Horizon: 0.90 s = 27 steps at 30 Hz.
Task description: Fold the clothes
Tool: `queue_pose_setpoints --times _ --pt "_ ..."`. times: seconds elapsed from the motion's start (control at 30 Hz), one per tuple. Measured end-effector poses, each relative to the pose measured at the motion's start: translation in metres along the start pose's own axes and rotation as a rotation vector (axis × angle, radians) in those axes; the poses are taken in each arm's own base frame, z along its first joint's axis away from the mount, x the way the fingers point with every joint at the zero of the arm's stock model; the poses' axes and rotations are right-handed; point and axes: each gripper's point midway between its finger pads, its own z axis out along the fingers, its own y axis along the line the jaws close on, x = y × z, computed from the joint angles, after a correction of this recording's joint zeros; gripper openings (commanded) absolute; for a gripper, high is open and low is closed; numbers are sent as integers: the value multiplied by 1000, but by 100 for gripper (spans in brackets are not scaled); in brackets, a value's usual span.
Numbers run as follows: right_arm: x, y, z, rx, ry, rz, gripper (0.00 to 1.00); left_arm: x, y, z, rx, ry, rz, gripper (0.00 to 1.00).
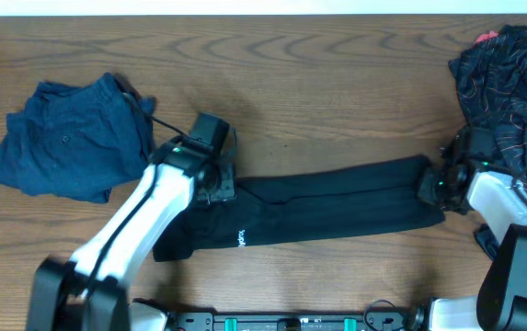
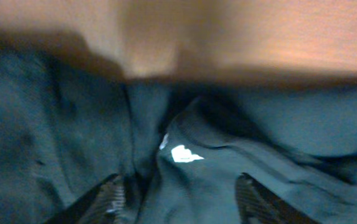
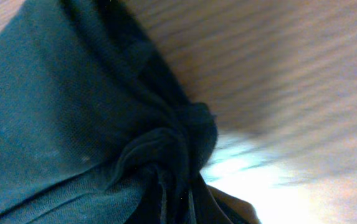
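The black shirt (image 1: 337, 207) lies pulled into a long, narrow band across the table, with small white lettering (image 1: 242, 237) near its left end. My left gripper (image 1: 219, 184) is at the shirt's upper left end. In the left wrist view its fingers (image 2: 184, 199) are spread apart with shirt fabric (image 2: 215, 180) and a small white mark (image 2: 181, 154) between them. My right gripper (image 1: 431, 184) is at the shirt's right end. In the right wrist view the fabric (image 3: 53, 124) bunches into a tight pinch at the jaws (image 3: 187, 199), which the cloth hides.
A dark blue garment with a button (image 1: 70, 138) lies crumpled at the far left. A black garment with thin red lines (image 1: 511, 74) is heaped at the far right, close behind my right arm. Wooden tabletop (image 1: 337, 92) shows behind the shirt.
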Motion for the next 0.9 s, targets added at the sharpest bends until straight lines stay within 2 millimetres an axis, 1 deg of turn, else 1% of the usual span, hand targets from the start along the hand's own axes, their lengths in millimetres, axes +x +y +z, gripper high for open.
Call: queue_pose_setpoints --times 0.03,0.1,0.17,0.27,0.33,0.43,0.5,0.57,0.9 --pt "-3 -7 -2 20 3 32 1 -6 -4 -12 22 -44 1 62" --pt "-12 -19 -7 52 -3 76 1 -12 -8 -27 47 -94 5 62" --pt "-30 -32 -21 87 -27 113 1 -14 -9 -37 60 -121 6 62" --pt "-48 -41 -40 121 -51 119 1 -11 -8 -39 58 -116 6 62" --pt "-56 -42 -51 136 -56 101 1 -9 -7 -38 52 -104 5 62" --pt "-57 -40 -64 155 -32 50 1 -8 -6 -38 51 -102 5 62" --pt "-53 -31 -67 160 -12 -2 1 -8 -6 -38 50 -101 5 62" --pt "-48 -17 -68 159 7 -66 1 -9 -6 -38 51 -102 4 62" --pt "-10 75 -68 107 45 -401 2 -9 -6 -38 51 -102 4 62"
